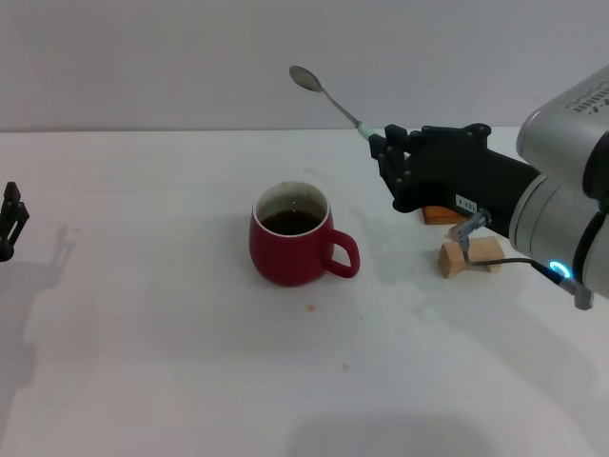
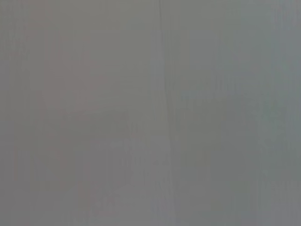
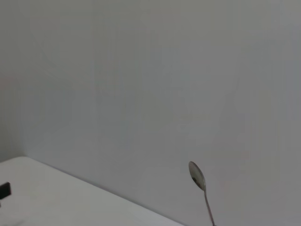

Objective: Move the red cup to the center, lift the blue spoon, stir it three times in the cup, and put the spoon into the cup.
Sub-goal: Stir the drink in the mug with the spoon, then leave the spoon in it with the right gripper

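Observation:
The red cup (image 1: 291, 238) stands upright near the middle of the white table (image 1: 143, 333), holding dark liquid, its handle turned toward my right side. My right gripper (image 1: 383, 145) is shut on the blue spoon (image 1: 328, 95) and holds it in the air, above and to the right of the cup. The spoon's metal bowl points up and to the left, and its pale handle is mostly hidden in the fingers. The right wrist view shows the spoon (image 3: 199, 181) bowl against the wall. My left gripper (image 1: 9, 221) sits parked at the table's left edge.
A tan wooden block (image 1: 469, 257) and an orange-brown block (image 1: 444, 214) lie on the table under my right arm. A grey wall rises behind the table. The left wrist view shows only plain grey surface.

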{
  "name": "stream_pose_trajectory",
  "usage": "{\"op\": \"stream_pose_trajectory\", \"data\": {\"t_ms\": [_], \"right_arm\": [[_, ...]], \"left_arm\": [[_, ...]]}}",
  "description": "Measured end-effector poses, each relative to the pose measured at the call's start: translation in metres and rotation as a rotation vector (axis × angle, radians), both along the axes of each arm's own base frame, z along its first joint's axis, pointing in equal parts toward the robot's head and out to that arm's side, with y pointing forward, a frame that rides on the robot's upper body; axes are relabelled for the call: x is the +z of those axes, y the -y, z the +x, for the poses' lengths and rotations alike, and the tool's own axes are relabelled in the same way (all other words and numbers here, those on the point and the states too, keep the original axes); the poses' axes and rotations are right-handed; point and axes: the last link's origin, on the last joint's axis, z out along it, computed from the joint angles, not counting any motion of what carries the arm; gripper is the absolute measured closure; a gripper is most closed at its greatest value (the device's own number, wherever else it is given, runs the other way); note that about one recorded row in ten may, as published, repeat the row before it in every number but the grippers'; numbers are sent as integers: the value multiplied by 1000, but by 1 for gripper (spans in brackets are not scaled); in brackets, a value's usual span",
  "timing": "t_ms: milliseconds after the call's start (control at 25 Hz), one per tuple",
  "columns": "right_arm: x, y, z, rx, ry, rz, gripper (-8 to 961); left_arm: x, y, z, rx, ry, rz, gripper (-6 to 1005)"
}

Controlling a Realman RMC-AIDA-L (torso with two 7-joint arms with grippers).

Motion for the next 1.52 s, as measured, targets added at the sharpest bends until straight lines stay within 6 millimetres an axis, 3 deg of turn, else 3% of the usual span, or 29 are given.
{"op": "stream_pose_trajectory", "data": {"t_ms": [1040,1520], "right_arm": [[27,-10,-10,-59,29,-101,828],[36,-18,-20,-47,140,-136,829]], "left_arm": [[0,-4,3,-12,-1,-1,156],[0,-5,4,-14,-1,-3,156]]}}
